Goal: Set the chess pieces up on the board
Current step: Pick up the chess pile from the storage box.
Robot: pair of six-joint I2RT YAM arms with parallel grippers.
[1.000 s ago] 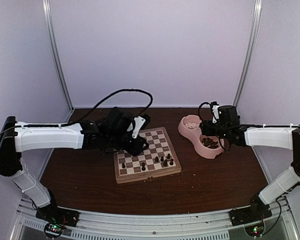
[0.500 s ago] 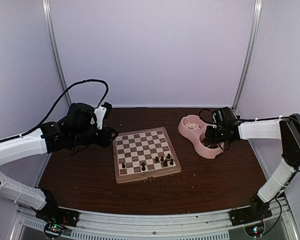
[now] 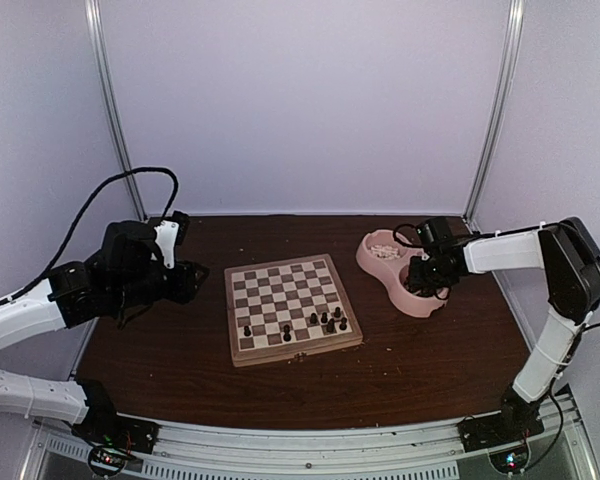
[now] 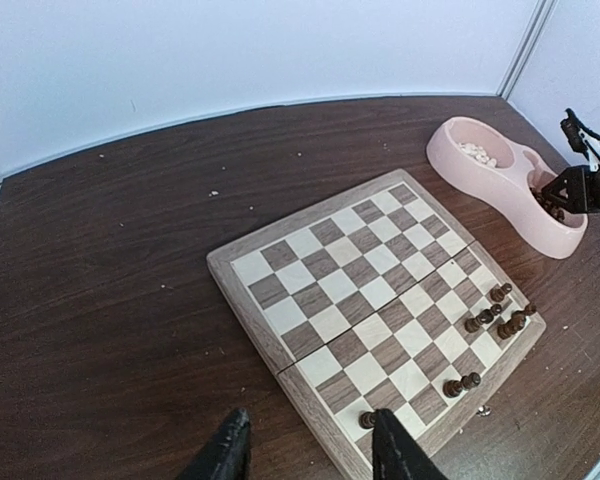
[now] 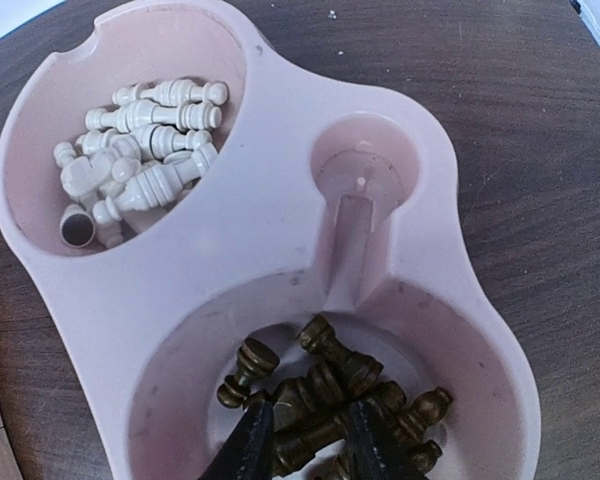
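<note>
Right wrist view has my right claw (image 5: 308, 445) down in the nearer cup of the pink bowl (image 5: 280, 240). Its two fingers stand a narrow gap apart, straddling the heap of dark pieces (image 5: 330, 370). I cannot tell whether they grip one, because the tips are in among the pieces near the bottom edge of the view.

To do this pick well, I should take one piece only, pinched across its slim stem. The pieces lie crossed over each other, so I judge a neighbour could ride up with it. I would then lift straight up past the bowl's rim before swinging over to the board (image 3: 280, 290). There I would set the piece down upright in the middle of a free square, away from those already standing.

My left claw (image 4: 305, 455) is spread with nothing in it. It hangs over the worktop (image 3: 430, 350) to the left of the board, well apart from it, and I think it best kept out of the way there.

By my count there is one board, one bowl with two cups, and two claws. Seven dark pieces stand on the board, as near as I can tell from above, all in its nearest rows and most towards the right. No white ones stand there. The white pieces (image 5: 145, 150) lie in the far cup, about eight of them. The dark heap shows roughly eight more, too tangled and cropped for a sure count.
</note>
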